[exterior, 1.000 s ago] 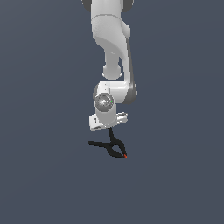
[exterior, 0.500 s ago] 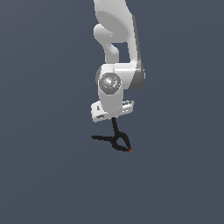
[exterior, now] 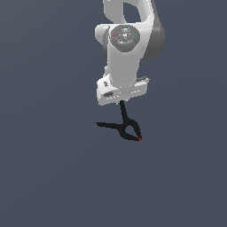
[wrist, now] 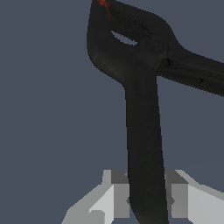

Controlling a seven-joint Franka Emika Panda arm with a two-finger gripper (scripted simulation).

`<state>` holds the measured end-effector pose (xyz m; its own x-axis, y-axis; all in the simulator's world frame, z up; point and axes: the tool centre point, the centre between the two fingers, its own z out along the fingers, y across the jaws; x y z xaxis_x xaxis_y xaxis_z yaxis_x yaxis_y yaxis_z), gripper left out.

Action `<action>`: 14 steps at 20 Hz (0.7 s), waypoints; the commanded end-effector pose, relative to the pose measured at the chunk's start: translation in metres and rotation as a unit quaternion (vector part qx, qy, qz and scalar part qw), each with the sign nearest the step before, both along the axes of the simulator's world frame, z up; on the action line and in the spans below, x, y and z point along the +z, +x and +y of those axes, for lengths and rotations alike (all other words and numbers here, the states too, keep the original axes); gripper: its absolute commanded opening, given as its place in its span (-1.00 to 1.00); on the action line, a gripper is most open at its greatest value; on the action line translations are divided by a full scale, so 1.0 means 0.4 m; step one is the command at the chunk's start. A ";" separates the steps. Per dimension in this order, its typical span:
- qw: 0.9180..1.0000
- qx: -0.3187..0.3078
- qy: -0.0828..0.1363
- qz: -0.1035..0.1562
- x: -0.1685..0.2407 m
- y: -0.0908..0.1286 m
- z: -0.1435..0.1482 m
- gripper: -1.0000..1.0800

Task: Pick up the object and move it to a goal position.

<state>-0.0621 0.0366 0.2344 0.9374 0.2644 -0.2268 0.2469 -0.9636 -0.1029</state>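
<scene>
The object, a black spring clamp point(exterior: 125, 126) with a red-orange tip point(exterior: 140, 139), hangs below the white arm in the exterior view. One long handle runs up into my gripper point(exterior: 122, 103); the other handle sticks out toward the exterior view's left. In the wrist view the clamp point(wrist: 142, 131) fills the frame, and its handle sits between my grey fingers point(wrist: 116, 199), which are shut on it. The looped jaws and the red tip point(wrist: 104, 5) point away from the hand.
A plain dark grey-blue surface point(exterior: 48, 168) lies all around and below. The white arm point(exterior: 126, 48) rises above the gripper to the frame's upper edge. No goal marker shows in either view.
The arm has lifted and turned while carrying the clamp, so its wrist now faces the camera more. The clamp stays held by the same handle.
</scene>
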 end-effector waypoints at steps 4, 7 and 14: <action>1.000 0.000 0.000 -0.001 0.166 -0.014 0.042 -1.00; 1.000 0.000 0.000 -0.001 0.250 -0.020 0.065 -1.00; 1.000 0.000 0.000 -0.001 0.434 -0.031 0.113 -1.00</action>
